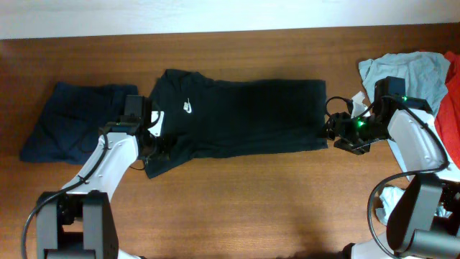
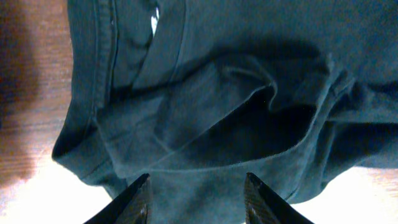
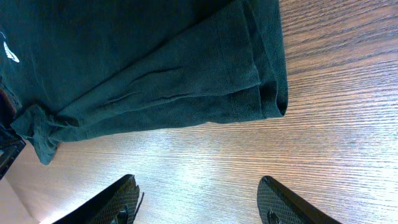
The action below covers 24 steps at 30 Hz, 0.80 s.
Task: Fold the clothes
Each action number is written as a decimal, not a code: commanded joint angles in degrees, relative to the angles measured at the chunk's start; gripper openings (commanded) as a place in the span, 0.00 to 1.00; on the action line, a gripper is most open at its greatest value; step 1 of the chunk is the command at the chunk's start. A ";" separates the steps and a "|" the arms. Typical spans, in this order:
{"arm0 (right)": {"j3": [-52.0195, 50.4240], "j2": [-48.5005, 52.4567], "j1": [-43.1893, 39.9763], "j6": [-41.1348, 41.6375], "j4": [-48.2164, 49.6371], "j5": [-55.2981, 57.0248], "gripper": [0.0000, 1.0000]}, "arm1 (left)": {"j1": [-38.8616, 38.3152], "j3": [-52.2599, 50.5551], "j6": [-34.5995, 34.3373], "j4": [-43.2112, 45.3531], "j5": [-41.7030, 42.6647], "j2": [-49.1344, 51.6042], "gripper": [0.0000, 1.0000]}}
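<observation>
Hovering left gripper (image 2: 198, 180) over black T-shirt (image 1: 244, 115); right gripper (image 3: 198, 182) beside hem, jaws apart.

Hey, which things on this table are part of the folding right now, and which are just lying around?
In the job now:
- black T-shirt, spread out mid-table
- left hand, over its sleeve end
- right hand, beside its hem

Lying about:
- dark-navy garment, far left
- light-blue garment, far right
- red garment, right edge
</observation>
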 commanded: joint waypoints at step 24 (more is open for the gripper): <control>-10.69 1.95 9.86 5.57 21.49 4.11 0.11 | 0.35 2.36 0.48 -2.25 4.44 -0.79 0.35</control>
